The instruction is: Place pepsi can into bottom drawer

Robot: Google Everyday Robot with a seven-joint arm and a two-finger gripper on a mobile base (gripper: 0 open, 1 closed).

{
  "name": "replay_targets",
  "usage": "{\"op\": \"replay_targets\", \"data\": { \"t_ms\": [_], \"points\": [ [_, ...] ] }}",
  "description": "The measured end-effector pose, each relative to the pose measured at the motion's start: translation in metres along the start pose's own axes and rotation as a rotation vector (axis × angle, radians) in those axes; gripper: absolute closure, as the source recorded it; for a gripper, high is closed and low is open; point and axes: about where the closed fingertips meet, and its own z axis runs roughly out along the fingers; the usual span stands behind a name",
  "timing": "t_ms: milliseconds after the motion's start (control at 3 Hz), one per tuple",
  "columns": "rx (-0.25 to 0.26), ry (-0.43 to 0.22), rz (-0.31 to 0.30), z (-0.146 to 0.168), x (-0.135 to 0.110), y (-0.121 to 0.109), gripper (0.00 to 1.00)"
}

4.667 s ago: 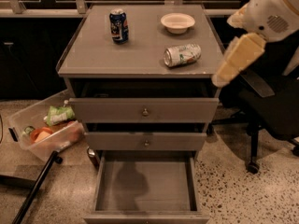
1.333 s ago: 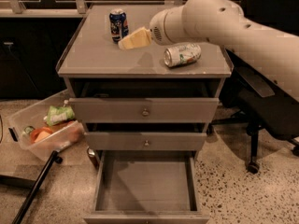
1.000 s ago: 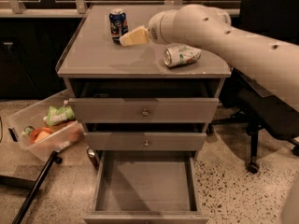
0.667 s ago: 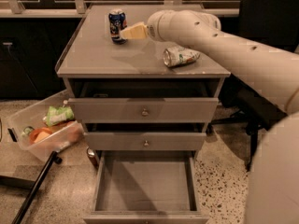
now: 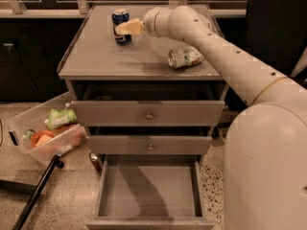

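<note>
The pepsi can point(image 5: 120, 18) stands upright at the back left of the counter point(image 5: 96, 59), its lettering too blurred to read. The pincer point(image 5: 128, 28) overlaps the can's right side; whether it grips cannot be told. The bottom drawer point(image 5: 148, 195) is pulled open.

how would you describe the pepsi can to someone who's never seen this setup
On the grey cabinet top, look back left, where the gripper reaches. The pepsi can stands upright there, dark blue, unlike the silver can lying on its side.
</note>
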Motion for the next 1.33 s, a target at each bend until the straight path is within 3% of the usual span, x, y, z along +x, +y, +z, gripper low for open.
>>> {"op": "replay_targets", "data": {
  "t_ms": [667, 1333],
  "points": [
    [-0.154, 0.020, -0.048, 0.029, -0.023, 0.033, 0.00],
    [-0.243, 0.059, -0.046, 0.058, -0.017, 0.059, 0.00]
  ]
}}
